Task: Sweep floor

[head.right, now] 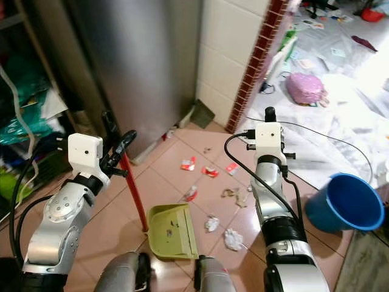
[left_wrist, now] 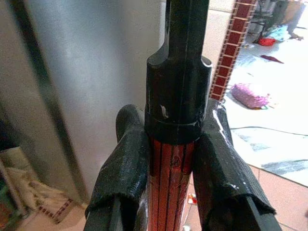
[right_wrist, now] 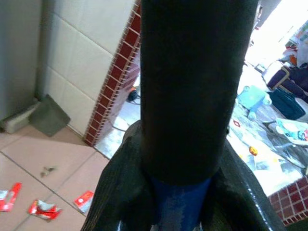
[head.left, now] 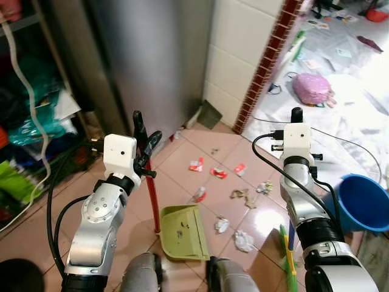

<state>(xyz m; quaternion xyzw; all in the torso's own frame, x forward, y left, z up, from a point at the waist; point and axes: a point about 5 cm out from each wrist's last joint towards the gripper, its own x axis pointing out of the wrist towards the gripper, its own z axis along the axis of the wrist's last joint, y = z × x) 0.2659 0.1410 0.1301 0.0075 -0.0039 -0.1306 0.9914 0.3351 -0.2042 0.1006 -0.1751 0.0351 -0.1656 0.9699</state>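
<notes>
- Gripping the dustpan's red handle (head.left: 152,194), the left gripper (left_wrist: 175,159) has both black fingers (left_wrist: 125,168) pressed against the shaft, just under its black cap (left_wrist: 177,91).
- Seen from the head, that gripper sits at about 9 o'clock, raised above the floor, with the handle running down from it toward 6 o'clock.
- At the handle's foot the green dustpan (head.left: 182,230) rests on the pink tiles (head.left: 73,201), mouth facing right, with a few dark specks inside.
- The right gripper (right_wrist: 180,192) is clamped on a broom handle (right_wrist: 192,91): black above the fingers, blue between them.
- From the head, the right arm (head.left: 298,182) stands at about 3 o'clock; a green-yellow broom part (head.left: 285,249) shows beside it low down.
- Litter lies on the tiles between the two arms, from centre toward 5 o'clock: red-and-white wrappers (head.left: 217,172), crumpled white paper (head.left: 243,241) and small brownish scraps (head.left: 242,194).
- The nearest white scraps lie just beside the dustpan's right edge, not in it.
- A blue bucket (head.left: 361,204) stands at 3 o'clock, beyond the right arm.
- A steel cabinet (head.left: 152,55) rises at 12 o'clock, with white wall tile (head.left: 237,48) next to it.
- A pink bundle (head.left: 313,89) lies on plastic sheeting (head.left: 352,103) at 2 o'clock.
</notes>
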